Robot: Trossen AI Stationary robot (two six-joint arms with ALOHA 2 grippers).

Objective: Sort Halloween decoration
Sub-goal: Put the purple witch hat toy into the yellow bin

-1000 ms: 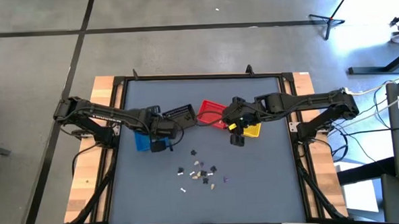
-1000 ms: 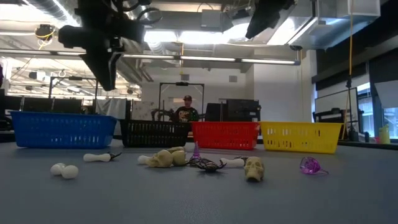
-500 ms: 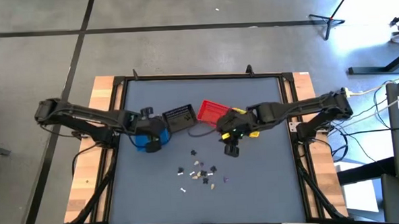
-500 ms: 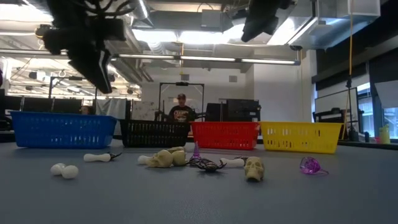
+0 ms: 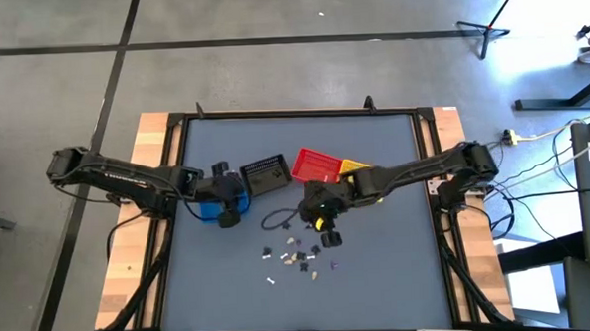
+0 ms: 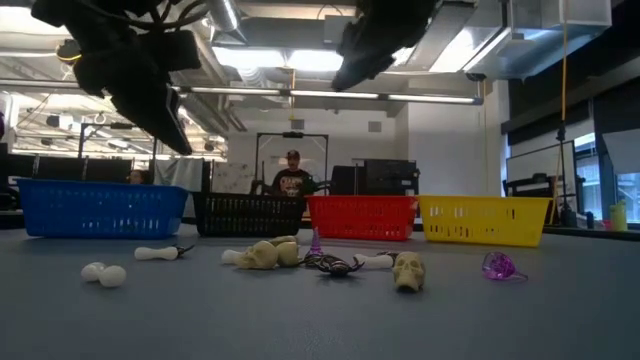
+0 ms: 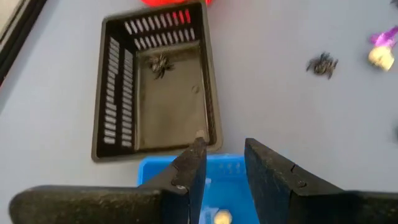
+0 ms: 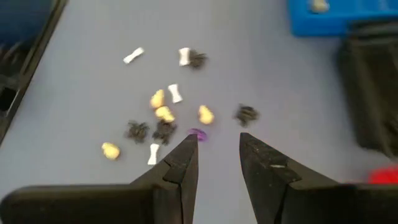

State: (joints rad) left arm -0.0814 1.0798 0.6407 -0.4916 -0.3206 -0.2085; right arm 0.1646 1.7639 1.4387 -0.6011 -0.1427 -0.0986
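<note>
The Halloween trinkets (image 5: 297,255) lie scattered on the grey mat: black spiders, white bones, yellowish skulls and a purple piece (image 8: 196,134). In the low view a skull (image 6: 407,270) and a bone (image 6: 157,253) rest on the mat. My right gripper (image 5: 330,238) (image 8: 219,137) hangs open in the air above the right edge of the pile. My left gripper (image 5: 229,216) (image 7: 224,144) is open above the blue basket (image 7: 214,180), which holds a yellowish trinket (image 7: 221,216). One black spider (image 7: 160,62) lies in the black basket (image 7: 112,93).
Four small baskets stand in a row toward the far side: blue (image 5: 210,206), black (image 5: 265,175), red (image 5: 313,166), yellow (image 5: 353,167). A dark cable loop (image 5: 277,220) hangs from my right arm. The near edge of the mat (image 5: 380,282) is bare. A person (image 6: 292,178) stands in the room beyond.
My right gripper has swung from beside the yellow basket toward the table's near-left, coming over the trinket pile, and stays open. My left arm has drawn back toward the table's left; its gripper has shifted slightly near, still over the blue basket. The trinkets have not moved.
</note>
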